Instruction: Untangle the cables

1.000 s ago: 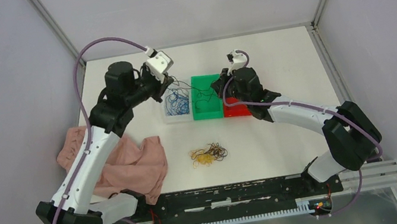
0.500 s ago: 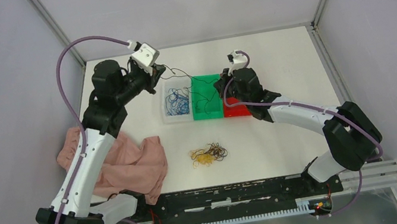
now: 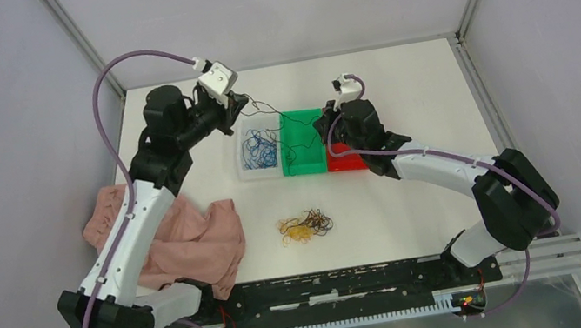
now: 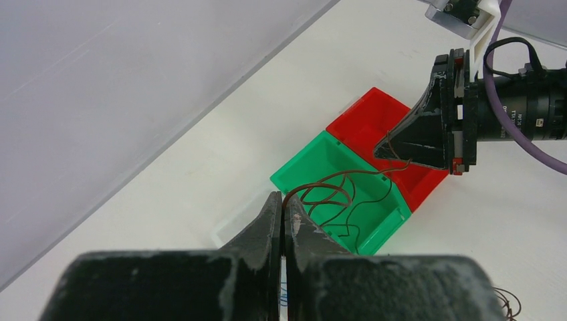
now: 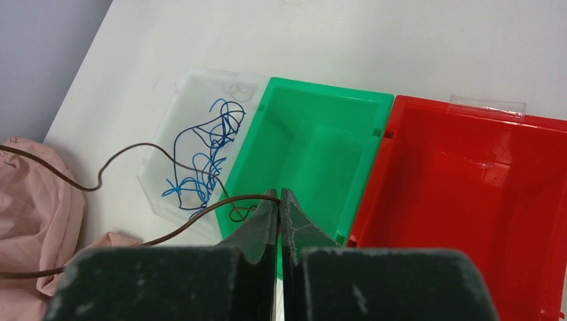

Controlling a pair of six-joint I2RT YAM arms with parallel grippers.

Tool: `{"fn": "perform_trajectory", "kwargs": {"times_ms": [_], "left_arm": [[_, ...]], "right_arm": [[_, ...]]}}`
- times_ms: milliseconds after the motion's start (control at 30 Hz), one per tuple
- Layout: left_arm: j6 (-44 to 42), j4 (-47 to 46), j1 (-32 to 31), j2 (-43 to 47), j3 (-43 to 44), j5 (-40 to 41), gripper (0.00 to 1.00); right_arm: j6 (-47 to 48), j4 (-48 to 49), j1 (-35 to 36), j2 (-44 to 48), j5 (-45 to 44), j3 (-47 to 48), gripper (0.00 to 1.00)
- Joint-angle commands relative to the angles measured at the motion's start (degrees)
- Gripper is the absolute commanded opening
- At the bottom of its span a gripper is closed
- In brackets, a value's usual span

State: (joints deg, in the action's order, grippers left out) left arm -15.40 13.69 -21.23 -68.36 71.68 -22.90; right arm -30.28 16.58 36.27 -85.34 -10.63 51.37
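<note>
Dark brown wire hangs in the air between the two arms, with the left tool pinched shut on it beyond the far left corner of the clear bin and the right tool clamped on it above the green bin. Blue wires lie loose in the clear bin. A small tangle of yellow-orange and dark wires sits on the worktop nearer the arm bases, right of a crumpled pink cloth.
</note>
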Motion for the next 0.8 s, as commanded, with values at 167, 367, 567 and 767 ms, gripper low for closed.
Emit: {"fn": "perform_trajectory", "kwargs": {"times_ms": [167,367,567,767], "left_arm": [[7.8,-7.1,-0.4,-4.8,1.6,-5.6,0.03],[9.5,-11.0,-1.9,-9.8,4.6,-3.5,0.03],[10.6,-16.2,-2.6,-14.7,9.2,-1.3,0.03],[10.5,-16.3,-2.9,-19.0,15.1,-0.4,0.03]], "right_arm": [[1.1,2.0,0.1,-1.9,0.2,0.6,0.0],[0.4,2.3,0.1,-5.9,2.6,1.6,0.0],[0.1,5.1,0.1,-6.3,3.1,0.0,0.05],[0.6,6.7,0.1,-5.9,4.0,-0.8,0.22]]}}
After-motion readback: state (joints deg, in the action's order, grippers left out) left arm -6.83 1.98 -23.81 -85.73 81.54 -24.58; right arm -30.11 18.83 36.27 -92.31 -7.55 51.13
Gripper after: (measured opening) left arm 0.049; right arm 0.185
